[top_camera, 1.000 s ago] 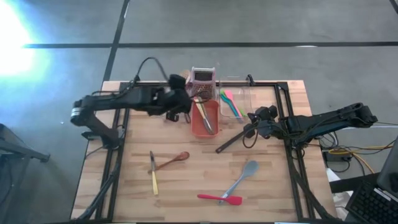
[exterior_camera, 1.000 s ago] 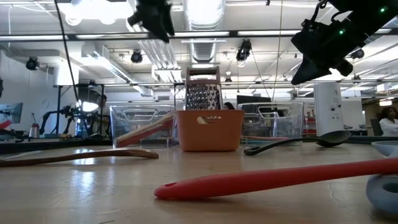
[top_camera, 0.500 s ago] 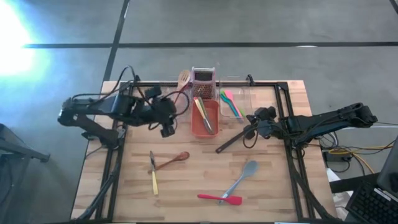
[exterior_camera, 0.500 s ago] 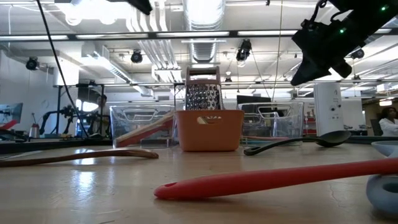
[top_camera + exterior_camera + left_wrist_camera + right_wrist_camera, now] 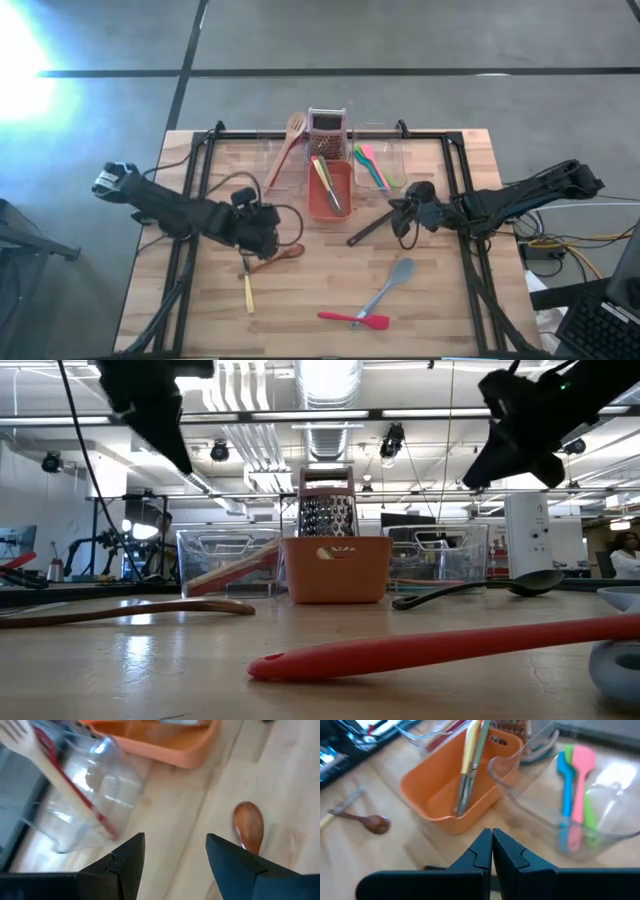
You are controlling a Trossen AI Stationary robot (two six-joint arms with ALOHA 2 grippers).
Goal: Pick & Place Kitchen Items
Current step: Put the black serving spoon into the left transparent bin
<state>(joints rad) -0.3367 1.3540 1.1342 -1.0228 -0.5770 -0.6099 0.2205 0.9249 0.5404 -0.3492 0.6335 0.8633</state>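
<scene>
The left gripper (image 5: pixel 268 238) hangs above the left middle of the table (image 5: pixel 440 300), its jaws about half open with nothing between them; in the left wrist view the gap between the two dark fingers (image 5: pixel 127 857) shows only bare wood, and the bowl of the wooden spoon (image 5: pixel 248 826) lies just beyond one fingertip. From above, that arm covers part of the spoon's handle and the top of the yellow-handled knife (image 5: pixel 248 293) lying beside it, so whether the two touch cannot be told. The right gripper (image 5: pixel 402 215) sits over the right middle of the table with its jaws pressed together on nothing, just beside the bowl end of the black ladle (image 5: pixel 365 230); its wrist hides that end, and contact cannot be made out. The grey spoon (image 5: pixel 390 285) and the red spatula (image 5: pixel 353 319) lie near the front edge, their ends crossing. The orange tub (image 5: pixel 445 795) at the back holds a yellow-handled and a green-handled utensil, their working ends buried in it. The clear tub (image 5: pixel 560 815) beside it holds blue, pink and green spatulas. The wooden fork (image 5: pixel 289 140) leans in the other clear tub, which is barely discernible from above. In the low view both arms are cut off at the top edge.
</scene>
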